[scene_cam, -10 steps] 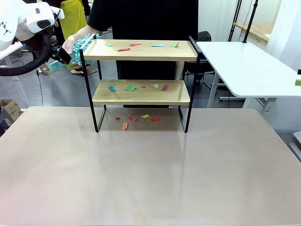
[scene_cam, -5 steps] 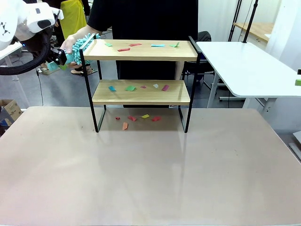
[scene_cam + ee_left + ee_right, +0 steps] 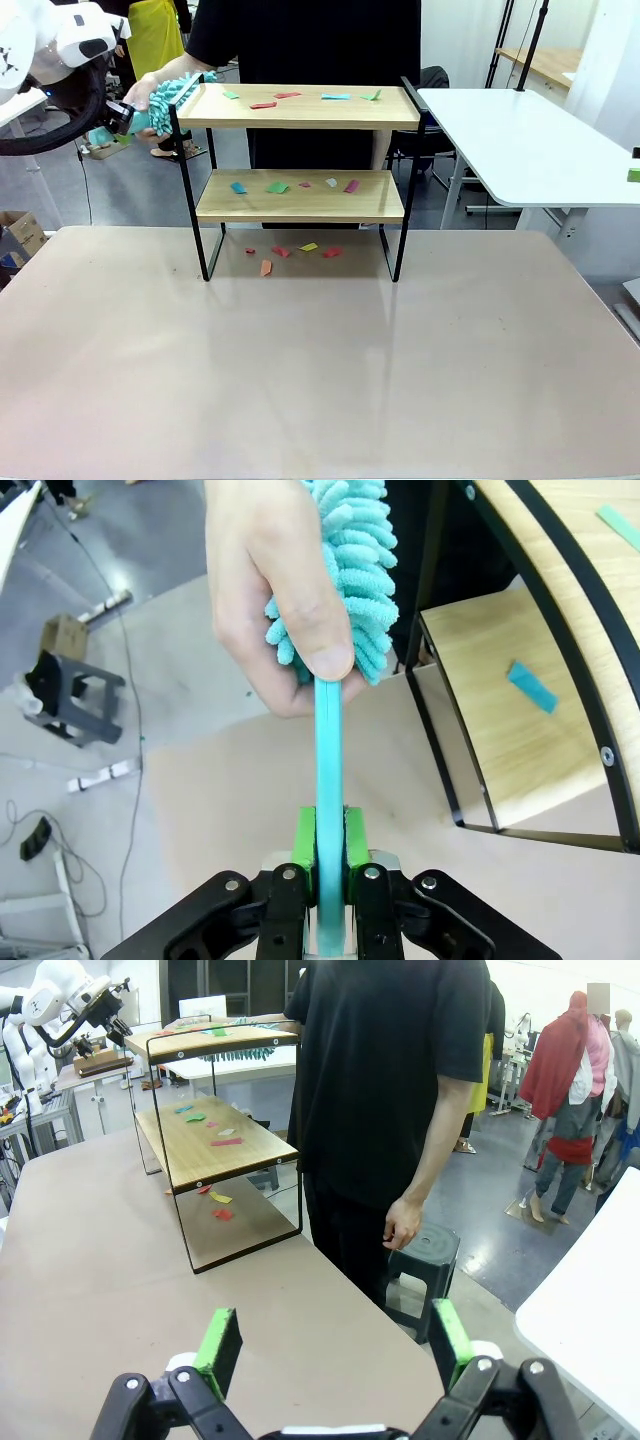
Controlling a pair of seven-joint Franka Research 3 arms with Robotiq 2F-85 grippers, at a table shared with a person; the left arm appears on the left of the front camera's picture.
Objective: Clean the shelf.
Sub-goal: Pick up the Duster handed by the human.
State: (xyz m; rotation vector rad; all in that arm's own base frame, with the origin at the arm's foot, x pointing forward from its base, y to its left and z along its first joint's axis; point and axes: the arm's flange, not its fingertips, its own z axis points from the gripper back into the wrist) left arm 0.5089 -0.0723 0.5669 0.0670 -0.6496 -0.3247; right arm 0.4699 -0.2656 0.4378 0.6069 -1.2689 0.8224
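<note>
Left wrist view: teal fluffy duster [image 3: 328, 750] is clamped in left gripper [image 3: 330, 845], black-framed wooden shelf [image 3: 500, 720] lying just beside its head; right gripper [image 3: 330, 1345] is left spread.

One shelf [image 3: 300, 120], one duster [image 3: 170, 97], fifteen coloured paper scraps [image 3: 277, 187]

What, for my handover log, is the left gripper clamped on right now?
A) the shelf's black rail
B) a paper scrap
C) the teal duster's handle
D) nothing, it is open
C. In the left wrist view, the left gripper has its green pads pressed on both sides of the teal duster's handle, while the person's hand grips its fluffy head.
</note>
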